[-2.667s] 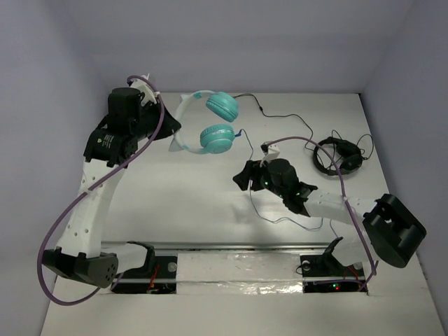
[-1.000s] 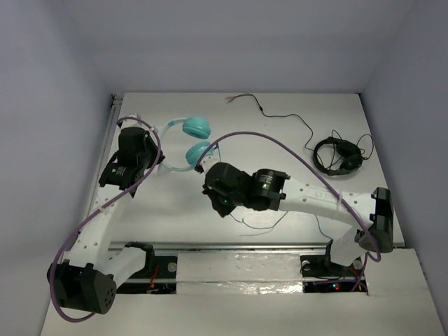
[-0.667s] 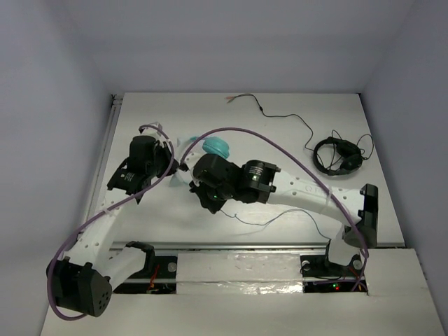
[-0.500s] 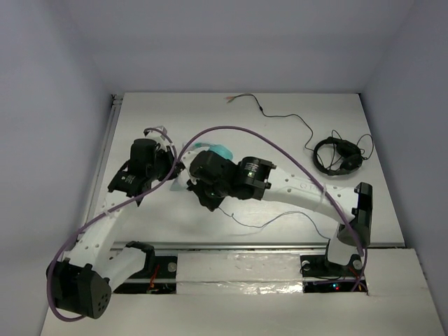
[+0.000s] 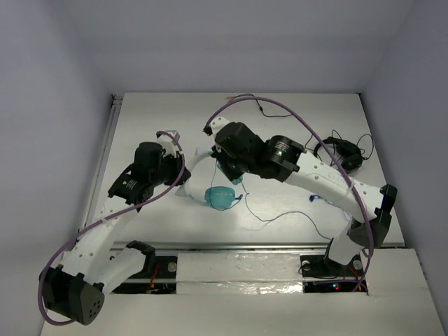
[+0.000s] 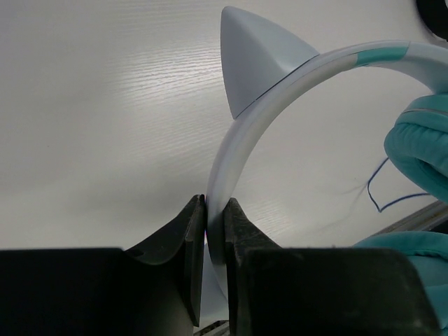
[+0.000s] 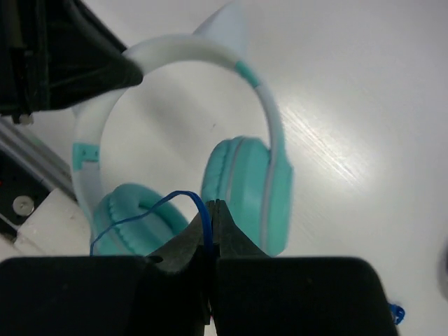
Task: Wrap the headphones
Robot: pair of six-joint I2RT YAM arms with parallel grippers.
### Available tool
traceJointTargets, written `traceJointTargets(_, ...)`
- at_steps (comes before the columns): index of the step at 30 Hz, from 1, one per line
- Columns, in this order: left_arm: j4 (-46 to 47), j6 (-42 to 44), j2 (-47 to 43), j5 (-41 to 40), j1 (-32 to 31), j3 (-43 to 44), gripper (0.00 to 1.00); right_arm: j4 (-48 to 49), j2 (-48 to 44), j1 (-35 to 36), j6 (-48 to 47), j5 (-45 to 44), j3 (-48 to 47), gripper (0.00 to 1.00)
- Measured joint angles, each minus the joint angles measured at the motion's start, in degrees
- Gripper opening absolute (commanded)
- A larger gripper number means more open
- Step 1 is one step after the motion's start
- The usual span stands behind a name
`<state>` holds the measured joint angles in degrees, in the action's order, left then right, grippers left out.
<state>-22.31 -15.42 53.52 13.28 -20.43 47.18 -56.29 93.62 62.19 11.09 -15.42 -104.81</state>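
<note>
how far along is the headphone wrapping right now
Done: both grasps are set. The left tool is shut on the headband of the teal headphones; the right tool pinches the thin blue cable. In hand: apparently leading the cable for a turn. Left: no winds show, and much cable lies loose on the table.

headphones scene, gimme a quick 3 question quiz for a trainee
1. True or false: the left tool is hanging open.
2. What does the right tool pinch? A nothing, B the thin blue cable, C a pen.
3. What second audio item lies far right in the top view?

Key:
1. False; it is shut on the pale headband.
2. B.
3. The black headphones.
</note>
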Motion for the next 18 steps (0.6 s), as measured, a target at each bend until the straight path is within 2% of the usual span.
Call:
traceJointTargets(7,-0.6,1.7,0.5,2.4,-2.3,1.4,0.0,-0.3,-0.2,-0.3,-1.2,-5.9,-2.3,0.01)
traceJointTargets(15,0.0,2.8,0.6,6.8,-2.7,1.4,0.0,0.5,-0.2,-1.2,-2.3,-14.4,-2.3,0.24)
traceJointTargets(18,0.5,2.9,0.6,8.4,-2.7,1.4,0.0,2.1,-0.2,-3.0,-2.7,-15.1,-1.9,0.24)
